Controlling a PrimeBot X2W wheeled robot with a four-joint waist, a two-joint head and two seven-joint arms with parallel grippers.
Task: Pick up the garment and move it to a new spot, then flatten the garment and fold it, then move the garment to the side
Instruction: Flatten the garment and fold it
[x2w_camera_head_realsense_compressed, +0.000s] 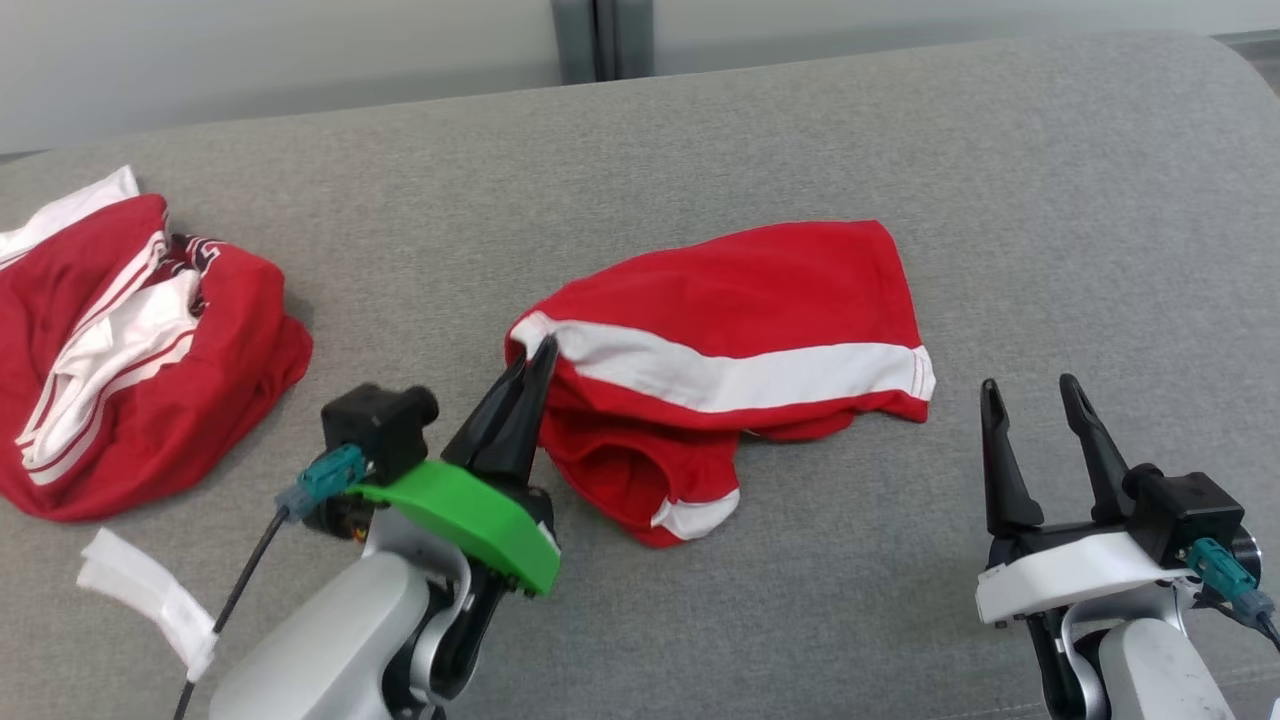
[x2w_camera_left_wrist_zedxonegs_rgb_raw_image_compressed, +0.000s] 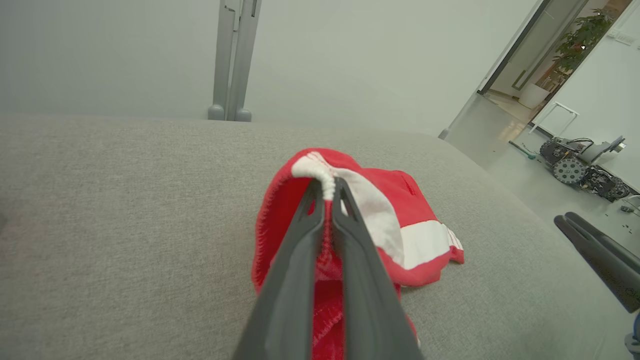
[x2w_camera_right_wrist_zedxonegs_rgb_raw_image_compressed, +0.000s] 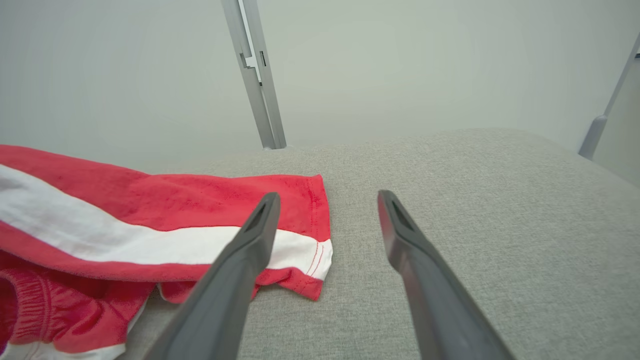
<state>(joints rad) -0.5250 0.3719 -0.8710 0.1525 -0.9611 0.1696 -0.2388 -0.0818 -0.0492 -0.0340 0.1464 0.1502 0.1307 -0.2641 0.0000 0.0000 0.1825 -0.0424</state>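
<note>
Head view, middle of the grey cushion (x2w_camera_head_realsense_compressed: 700, 130): red shorts (x2w_camera_head_realsense_compressed: 740, 320) with a white band lie loosely spread, lower part rumpled. Left gripper (x2w_camera_head_realsense_compressed: 535, 365) is at the shorts' left end, fingers pressed together, pinching the cloth where the white band ends. Right gripper (x2w_camera_head_realsense_compressed: 1035, 395) sits near the front edge, right of the shorts, fingers spread, nothing between them, just apart from the right hem. A heap of red-and-white clothes (x2w_camera_head_realsense_compressed: 140, 380) lies at the left edge, well apart from the shorts. White strip (x2w_camera_head_realsense_compressed: 150, 595) lies by the left arm's cable, front left.

Left wrist view: left gripper (x2w_camera_left_wrist_zedxonegs_rgb_raw_image_compressed: 327, 187) fingers are clamped on a bunched white edge of the red shorts (x2w_camera_left_wrist_zedxonegs_rgb_raw_image_compressed: 420, 235). Cloth humps up at the pinch; the rest trails right and rests on the cushion (x2w_camera_left_wrist_zedxonegs_rgb_raw_image_compressed: 125, 225). The other arm's fingers (x2w_camera_left_wrist_zedxonegs_rgb_raw_image_compressed: 600, 255) show at the right border. A grey post (x2w_camera_left_wrist_zedxonegs_rgb_raw_image_compressed: 232, 60) stands beyond the far edge; a wheeled machine (x2w_camera_left_wrist_zedxonegs_rgb_raw_image_compressed: 585, 165) is on the floor, far right.

Right wrist view: right gripper (x2w_camera_right_wrist_zedxonegs_rgb_raw_image_compressed: 327, 197) fingers are wide apart over the cushion (x2w_camera_right_wrist_zedxonegs_rgb_raw_image_compressed: 475, 200). One finger crosses the hem of the shorts (x2w_camera_right_wrist_zedxonegs_rgb_raw_image_compressed: 150, 200); contact cannot be told.
</note>
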